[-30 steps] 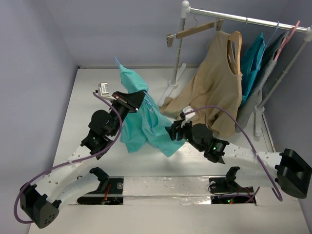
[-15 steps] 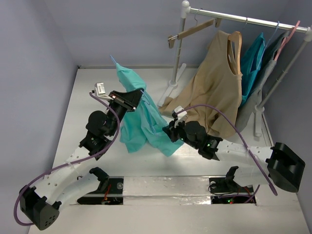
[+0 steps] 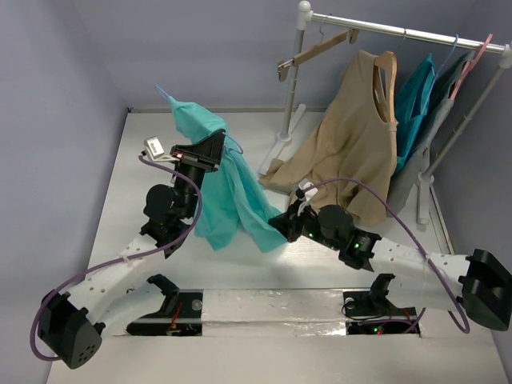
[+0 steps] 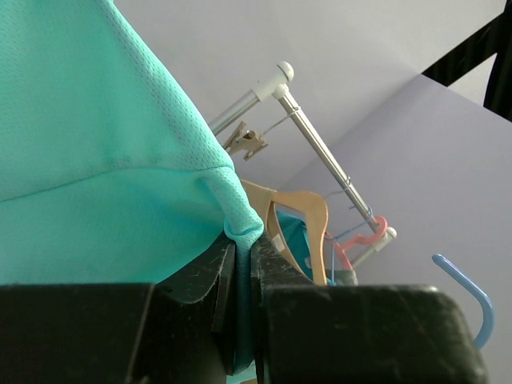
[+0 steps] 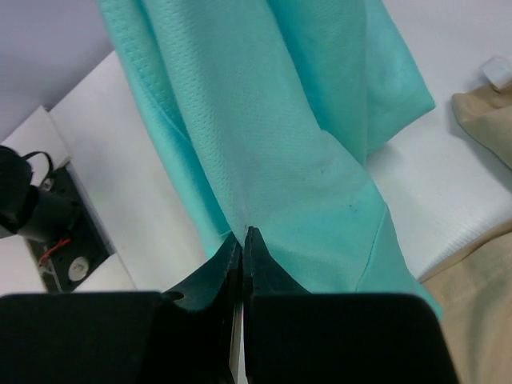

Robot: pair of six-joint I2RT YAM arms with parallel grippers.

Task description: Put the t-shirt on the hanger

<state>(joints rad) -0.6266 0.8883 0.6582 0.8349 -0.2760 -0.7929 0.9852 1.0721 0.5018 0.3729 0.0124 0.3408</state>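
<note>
Nearest, the right end effector (image 5: 242,234) was spread a second ago. Its jaws are now pressed together on the lower edge of the t-shirt (image 3: 234,192), well above the tabletop (image 3: 264,268). Further back, the left end effector (image 4: 242,240) stays pinched on the cloth's upper part and has carried it higher and leftward. The hanger's arm end, poking out at the top, has shifted left too. The rack (image 3: 400,31) behind is unchanged.

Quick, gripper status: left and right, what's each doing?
Left gripper: closed, holding an edge of the t-shirt.
Right gripper: closed, apparently pinching a fold of the t-shirt.
</note>
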